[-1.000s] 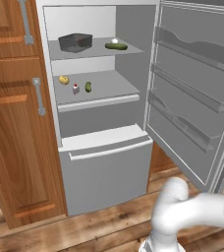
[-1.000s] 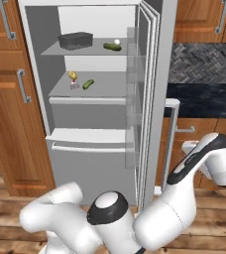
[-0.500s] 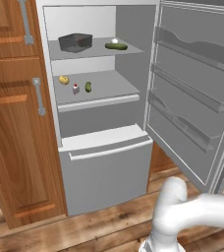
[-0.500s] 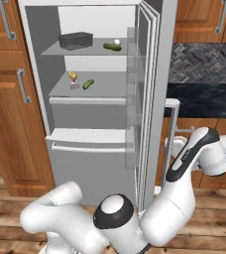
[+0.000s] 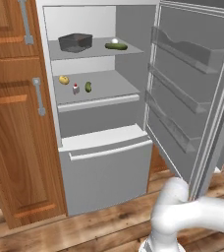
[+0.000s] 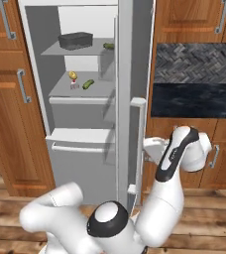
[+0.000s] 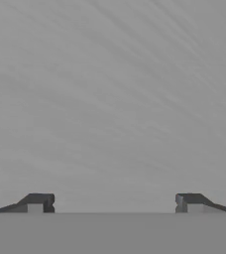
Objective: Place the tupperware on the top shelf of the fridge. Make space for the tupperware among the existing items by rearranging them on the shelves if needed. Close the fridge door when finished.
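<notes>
Gripper (image 7: 114, 203) spread wide, empty, facing brushed grey metal beside the open fridge door (image 6: 135, 94).
Beyond, the tupperware (image 5: 75, 42) sits on the top shelf's (image 5: 97, 50) left, long axis along the shelf front; bare shelf separates it from the cucumber (image 5: 116, 47).

Wood-plank floor (image 5: 45, 236) in warm brown tones. Tall wooden cabinets (image 5: 11, 123) with raised panels and vertical grey bar handles (image 5: 38, 96) stand on the left. In the right base view, upper wooden cabinets (image 6: 194, 20) sit above a grey herringbone-tile backsplash (image 6: 194, 62) and a dark surface (image 6: 194, 99). Lighting is even.
</notes>
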Motion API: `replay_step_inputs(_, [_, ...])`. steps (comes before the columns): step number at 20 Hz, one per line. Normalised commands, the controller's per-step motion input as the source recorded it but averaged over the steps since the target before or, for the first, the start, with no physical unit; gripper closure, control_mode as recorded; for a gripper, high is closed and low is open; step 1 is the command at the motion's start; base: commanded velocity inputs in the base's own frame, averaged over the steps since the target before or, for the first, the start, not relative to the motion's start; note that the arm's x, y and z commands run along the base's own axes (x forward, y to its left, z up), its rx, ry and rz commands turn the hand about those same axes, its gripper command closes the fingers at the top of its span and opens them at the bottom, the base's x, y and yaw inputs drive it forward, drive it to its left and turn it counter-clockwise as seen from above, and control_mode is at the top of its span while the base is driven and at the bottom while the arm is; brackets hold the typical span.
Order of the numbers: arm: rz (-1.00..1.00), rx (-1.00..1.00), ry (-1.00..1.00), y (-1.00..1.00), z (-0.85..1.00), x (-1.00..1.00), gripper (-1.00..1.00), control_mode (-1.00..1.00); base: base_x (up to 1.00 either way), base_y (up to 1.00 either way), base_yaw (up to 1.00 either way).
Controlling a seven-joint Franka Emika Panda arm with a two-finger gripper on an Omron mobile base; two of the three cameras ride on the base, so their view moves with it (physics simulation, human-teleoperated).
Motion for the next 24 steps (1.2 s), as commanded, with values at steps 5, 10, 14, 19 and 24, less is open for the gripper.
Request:
replay_step_inputs(5, [0.13,0.05,-0.27,1.00,0.02,0.01,-1.00,-1.00,0.00,0.00,0.00])
replay_step_inputs(10, [0.06,0.06,-0.33,1.00,0.23,0.14,-1.00,-1.00,0.00,0.00,0.00])
replay_step_inputs(14, [0.00,0.03,-0.35,1.00,0.37,0.29,-1.00,-1.00,0.00,0.00,0.00])
replay_step_inputs(19, [-0.02,0.00,-0.32,1.00,0.39,0.37,-1.00,-1.00,0.00,0.00,0.00])
replay_step_inputs(24, [-0.21,-0.02,-0.13,0.98,0.11,0.64,-1.00,-1.00,0.00,0.00,0.00])
